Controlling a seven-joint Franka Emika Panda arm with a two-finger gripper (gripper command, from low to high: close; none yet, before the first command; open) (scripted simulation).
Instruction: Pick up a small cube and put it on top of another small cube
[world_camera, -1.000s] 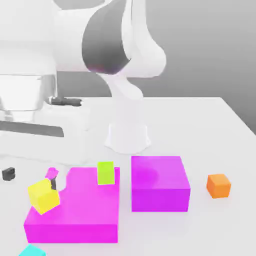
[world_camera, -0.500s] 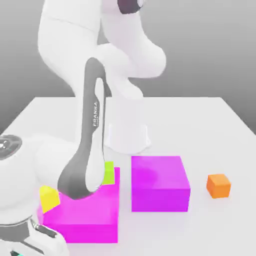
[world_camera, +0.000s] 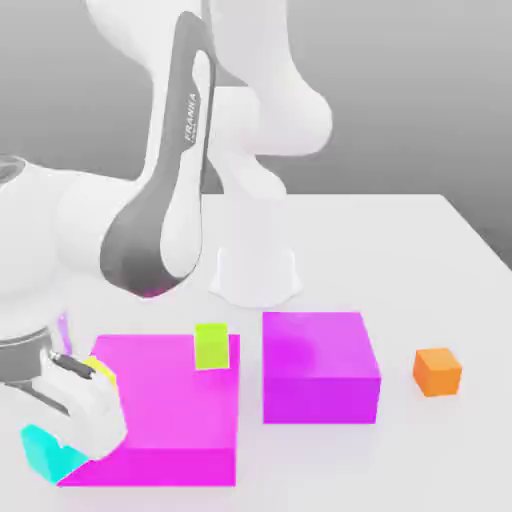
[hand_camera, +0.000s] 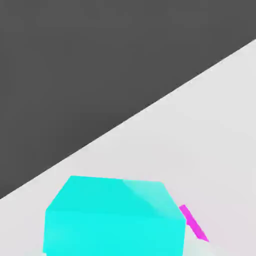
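A simulated robot test scene is showing here, not a real room. A plain white bench (world_camera: 400, 250) is sitting before a blank grey backdrop, carrying flat-coloured blocks like the magenta block (world_camera: 320, 365) and orange cube (world_camera: 437, 371).

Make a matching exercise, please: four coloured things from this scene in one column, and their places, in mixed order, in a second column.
Things:
1. orange cube
2. green cube
3. cyan cube
4. right magenta block

Places:
A. on top of the left magenta block
B. alone at the exterior view's right
C. just before the arm's base
D. in the gripper, off the table

Pairs: 1-B, 2-A, 3-D, 4-C
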